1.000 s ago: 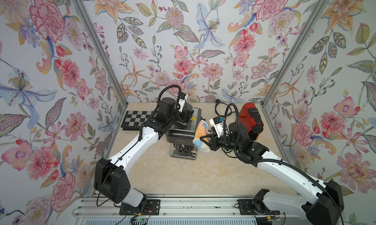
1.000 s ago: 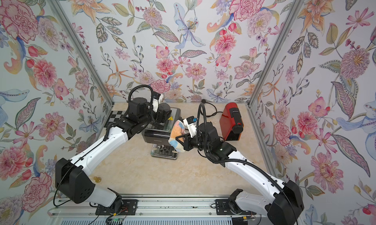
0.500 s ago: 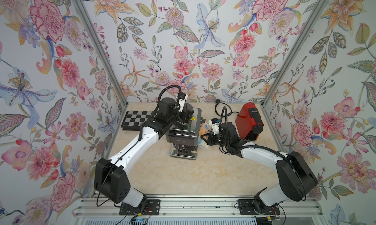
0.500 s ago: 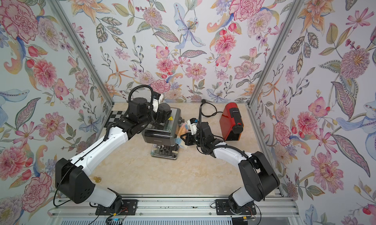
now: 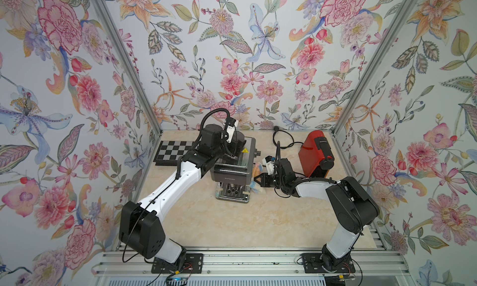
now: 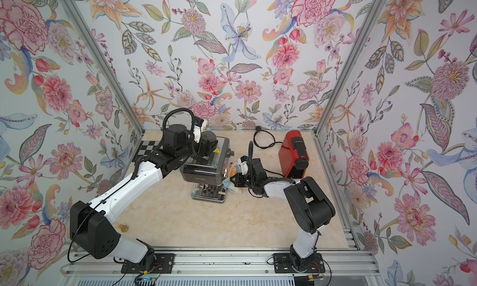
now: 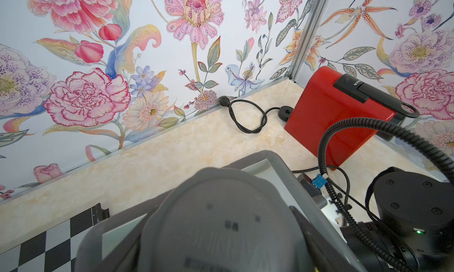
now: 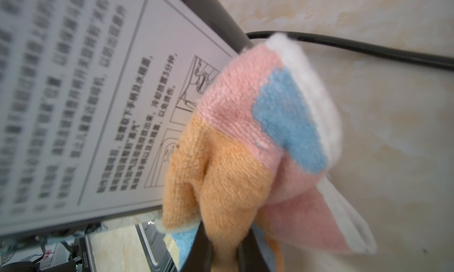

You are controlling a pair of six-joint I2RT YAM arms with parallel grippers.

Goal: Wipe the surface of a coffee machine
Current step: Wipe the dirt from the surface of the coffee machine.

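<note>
A grey coffee machine (image 5: 231,172) (image 6: 201,173) stands mid-table. My left gripper (image 5: 235,144) (image 6: 206,144) sits on its top, shut around the round grey cap (image 7: 221,221), with a dark finger (image 7: 304,224) at each side of it. My right gripper (image 5: 256,180) (image 6: 232,180) (image 8: 223,246) is shut on an orange, pink, blue and white cloth (image 5: 256,169) (image 6: 231,171) (image 8: 245,135). The cloth is pressed against the machine's right side, over the printed label (image 8: 98,98).
A red coffee machine (image 5: 313,153) (image 6: 293,153) (image 7: 331,111) stands at the back right, its black cord (image 5: 281,140) (image 7: 245,118) looped towards the back wall. A checkerboard (image 5: 173,151) lies at the back left. A small gold object (image 6: 124,227) lies near the left arm's base.
My right arm has folded at the elbow and the gripper has come lower along the machine's right side with the cloth. The left arm has not moved.
</note>
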